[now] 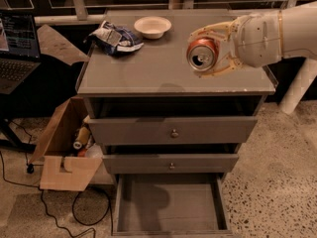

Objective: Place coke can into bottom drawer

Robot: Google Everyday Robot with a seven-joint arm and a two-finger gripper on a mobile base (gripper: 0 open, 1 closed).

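**Task status: carrying stage, not complete.**
- Coke can [202, 55]: pinched between the two fingers of the gripper [200, 56], tipped on its side with the silver top facing the camera, held in the air over the right part of the cabinet top [163, 71].
- Bottom drawer [171, 205]: pulled open, floor bare, nothing in it.
- Remaining, by judgement: bring the can forward past the cabinet's front edge, lower it and release it in the drawer.

**Surroundings.**
- Chip bag [115, 35] and white bowl [152, 26]: at the back of the top, well apart from the can.
- The two upper drawers [173, 131] stick out slightly and the descent must clear them.
- Cardboard box [64, 155] and laptop [15, 48]: left of the cabinet, out of the way.
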